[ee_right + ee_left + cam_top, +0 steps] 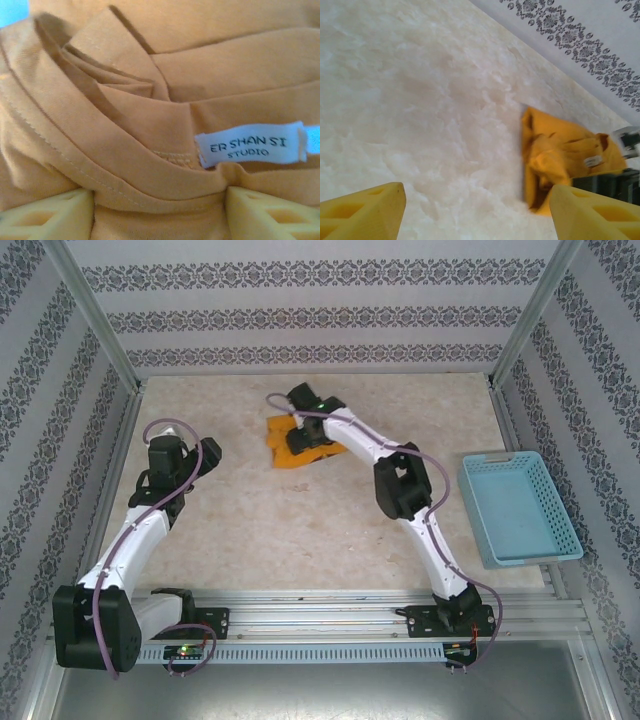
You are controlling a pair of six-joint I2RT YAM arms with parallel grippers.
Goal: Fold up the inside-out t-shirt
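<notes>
Right gripper (159, 211) on shirt (283, 452), jaws released astride the collar (100, 165). Left gripper (479, 210) well left of shirt, jaws released too.

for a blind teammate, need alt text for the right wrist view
Close-up of the crumpled mustard-orange t-shirt, its stitched collar folds and a white label reading ER SHAN SI STUDIO. The right gripper's yellow fingertips stand apart at the bottom corners, collar cloth between them.
</notes>
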